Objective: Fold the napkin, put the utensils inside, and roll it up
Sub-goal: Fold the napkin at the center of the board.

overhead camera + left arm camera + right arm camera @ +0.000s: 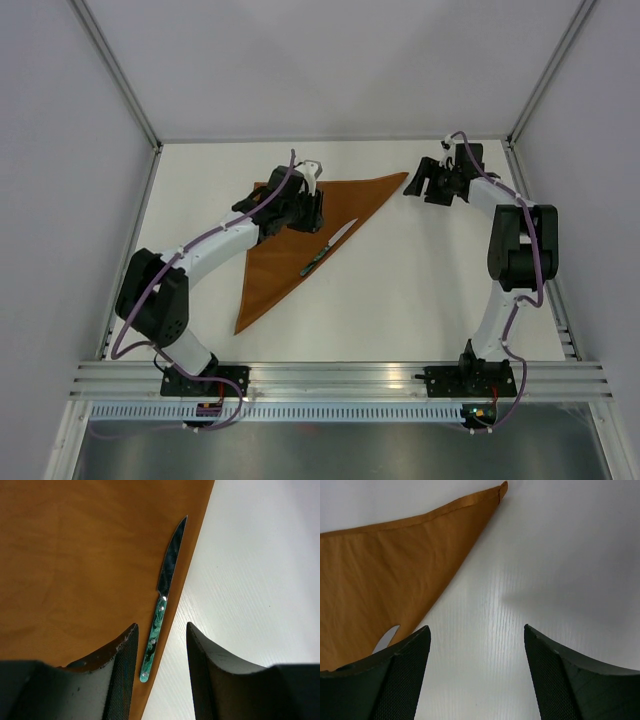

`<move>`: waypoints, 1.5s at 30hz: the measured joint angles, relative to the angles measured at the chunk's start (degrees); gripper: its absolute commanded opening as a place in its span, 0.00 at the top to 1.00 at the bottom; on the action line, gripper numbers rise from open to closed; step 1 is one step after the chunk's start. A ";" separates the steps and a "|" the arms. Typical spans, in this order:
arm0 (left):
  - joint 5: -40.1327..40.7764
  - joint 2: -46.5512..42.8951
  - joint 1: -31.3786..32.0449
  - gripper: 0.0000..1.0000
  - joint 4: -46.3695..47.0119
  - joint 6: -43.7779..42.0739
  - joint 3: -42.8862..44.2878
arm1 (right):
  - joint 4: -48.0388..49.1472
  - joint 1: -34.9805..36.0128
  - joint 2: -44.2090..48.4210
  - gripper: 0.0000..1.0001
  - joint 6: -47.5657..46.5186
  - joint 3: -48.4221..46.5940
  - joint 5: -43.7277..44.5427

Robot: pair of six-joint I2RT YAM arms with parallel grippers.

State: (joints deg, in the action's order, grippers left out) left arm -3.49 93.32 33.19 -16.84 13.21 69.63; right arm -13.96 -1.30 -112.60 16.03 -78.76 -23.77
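The rust-orange napkin lies flat on the table, folded into a triangle. The knife, silver blade and greenish handle, lies on it along its long right edge. My left gripper hovers over the napkin's upper part, open and empty. In the left wrist view the knife lies on the napkin between and beyond the open gripper. My right gripper is open and empty, beside the napkin's far right corner, over bare table. The blade tip peeks by its left finger.
White walls with metal corner posts close in the table at the left, back and right. The metal rail with both arm bases runs along the near edge.
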 measured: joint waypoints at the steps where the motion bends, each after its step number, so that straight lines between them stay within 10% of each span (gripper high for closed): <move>1: 0.07 -0.33 0.00 0.52 0.28 0.61 -0.76 | 0.70 0.00 -1.55 0.20 1.14 -0.87 -0.02; 23: 0.48 -4.24 0.00 0.53 1.95 3.89 -6.36 | 12.59 0.70 -17.99 0.34 13.77 -13.77 1.95; 45: 1.55 -4.24 0.00 0.54 2.03 3.93 -8.02 | 15.93 0.72 -22.38 0.73 18.27 -16.90 0.37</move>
State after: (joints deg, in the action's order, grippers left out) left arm -1.93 89.08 33.19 -14.81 17.15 61.60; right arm 1.98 -0.58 -134.98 34.30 -95.66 -23.40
